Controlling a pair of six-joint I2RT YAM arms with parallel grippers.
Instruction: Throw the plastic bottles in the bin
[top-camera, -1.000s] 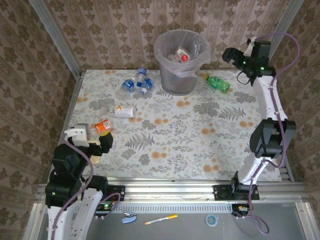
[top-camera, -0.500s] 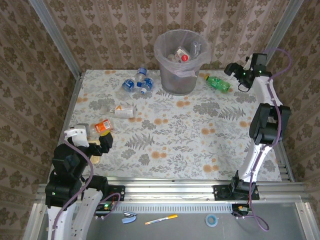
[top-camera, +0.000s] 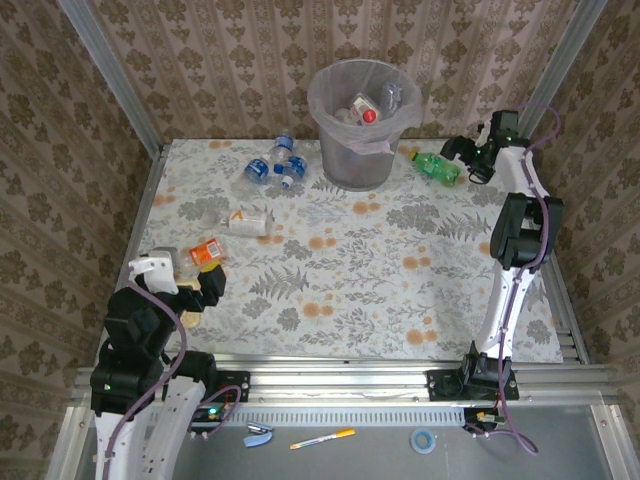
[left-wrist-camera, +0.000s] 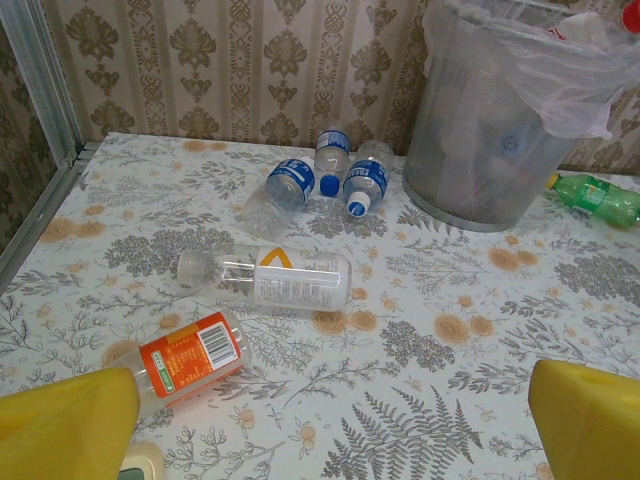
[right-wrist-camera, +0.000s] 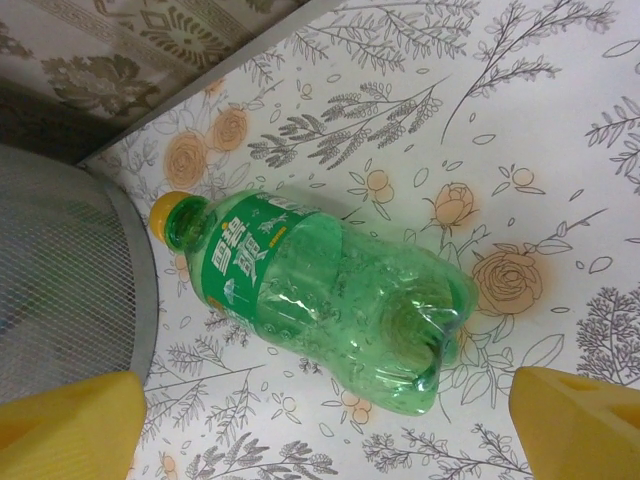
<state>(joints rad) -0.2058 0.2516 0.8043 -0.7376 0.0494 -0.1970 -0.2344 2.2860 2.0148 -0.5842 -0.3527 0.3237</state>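
Right gripper (right-wrist-camera: 322, 425), spread wide, hovers over a green bottle (right-wrist-camera: 330, 290) lying on the floral tabletop (right-wrist-camera: 540, 150) just beside the bin (right-wrist-camera: 60, 290); left gripper (left-wrist-camera: 330, 425) also wide.

Top external view: fixed high behind the arm bases, tilted down and forward, covering the whole surface (top-camera: 400, 300) to the far wall at long range.

Left wrist view: low over the near left corner, facing the far wall at middle range, with the left pincer (left-wrist-camera: 330, 440) framing the bottom corners.

Right wrist view: steeply downward and very close, at the far right.

Shared ground: the bin (top-camera: 355, 160) and the green bottle (top-camera: 437, 167) appear in all three. The right wrist view catches the bin's wall at its left edge.
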